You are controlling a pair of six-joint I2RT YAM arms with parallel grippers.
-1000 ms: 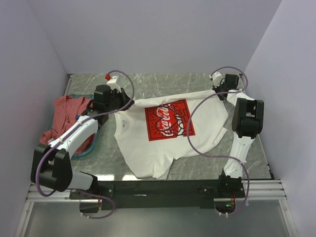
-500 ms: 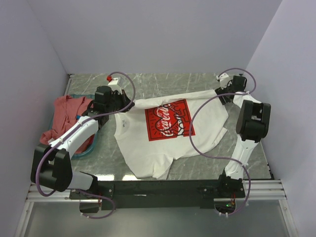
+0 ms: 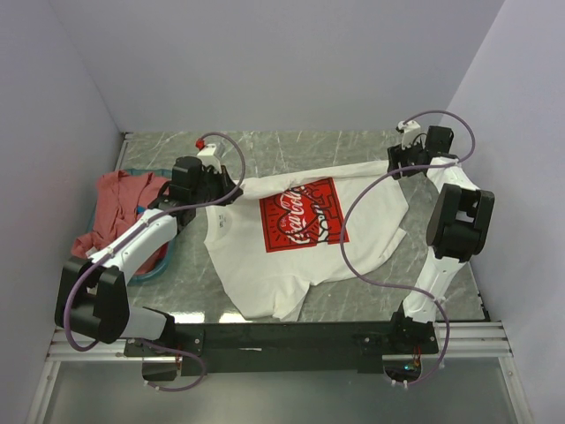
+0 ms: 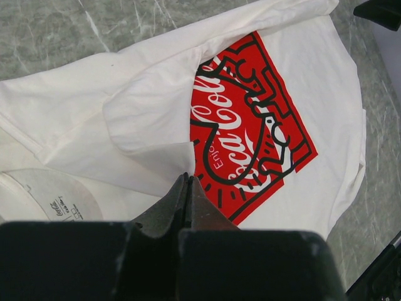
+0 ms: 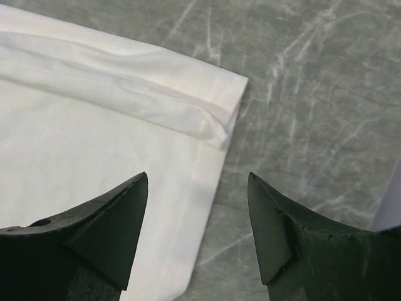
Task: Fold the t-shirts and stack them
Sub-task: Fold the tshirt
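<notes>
- Surface (image 3: pixel 291 146): grey marble, carries 2 t-shirts.
- White t-shirt (image 3: pixel 256 265): spread at centre, print up, far edge folded over and creased.
- Salmon-red t-shirt (image 3: pixel 115 199): bunched at far left over teal basket (image 3: pixel 155 272), unfolded.
- Left gripper (image 4: pixel 187 183): jaws pinched on white fold near collar.
- Right gripper (image 5: pixel 197 185): jaws apart, over far right corner.
- Judgement: flattening step.
- Advice: right gripper to catch both layers at corner, then draw apart evenly, keep low.

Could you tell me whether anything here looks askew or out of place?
Yes, the white cloth t-shirt with a red square print lies skewed, a fold flopped over the print's corner, pinched in the left gripper. The salmon-red t-shirt sits crumpled on the teal plastic basket.
</notes>
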